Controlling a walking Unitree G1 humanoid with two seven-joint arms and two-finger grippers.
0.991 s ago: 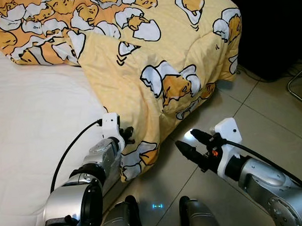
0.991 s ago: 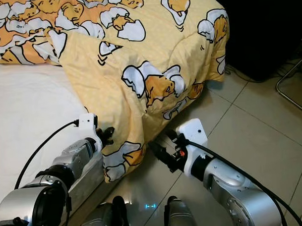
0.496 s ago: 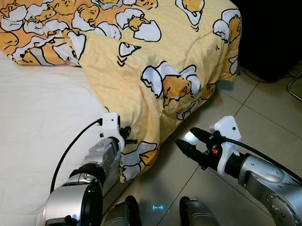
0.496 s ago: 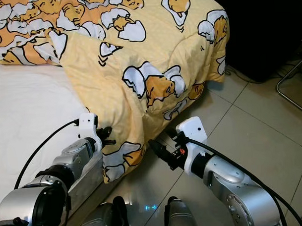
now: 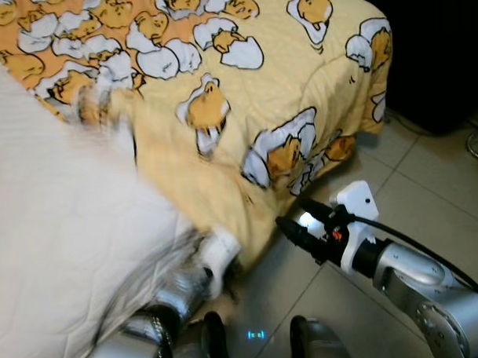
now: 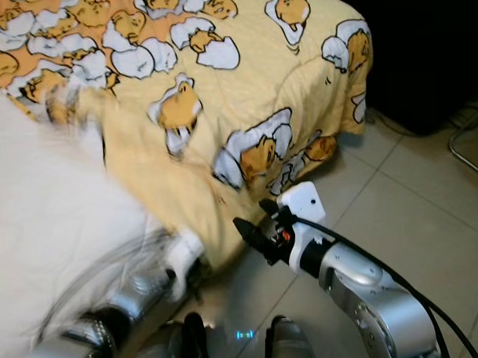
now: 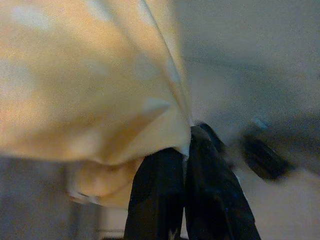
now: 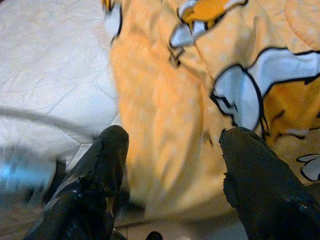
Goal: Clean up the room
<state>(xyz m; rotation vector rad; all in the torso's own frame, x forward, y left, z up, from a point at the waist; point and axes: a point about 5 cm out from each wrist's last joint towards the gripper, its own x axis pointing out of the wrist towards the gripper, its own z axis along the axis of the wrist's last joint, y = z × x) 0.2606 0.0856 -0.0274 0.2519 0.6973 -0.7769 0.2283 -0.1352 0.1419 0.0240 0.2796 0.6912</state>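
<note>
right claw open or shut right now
Open. The right wrist view shows its two black fingers set wide apart with the yellow blanket visible between them, and the right claw sits beside the blanket's hanging edge.

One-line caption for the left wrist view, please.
Left gripper shut on the yellow blanket's hem, the cloth fanning out from the pinched fingers, tiled floor blurred behind.

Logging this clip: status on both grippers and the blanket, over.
Left gripper shut on yellow blanket edge, low beside the bed. Right gripper open, near the hanging blanket, holding nothing. Head views blurred.
</note>
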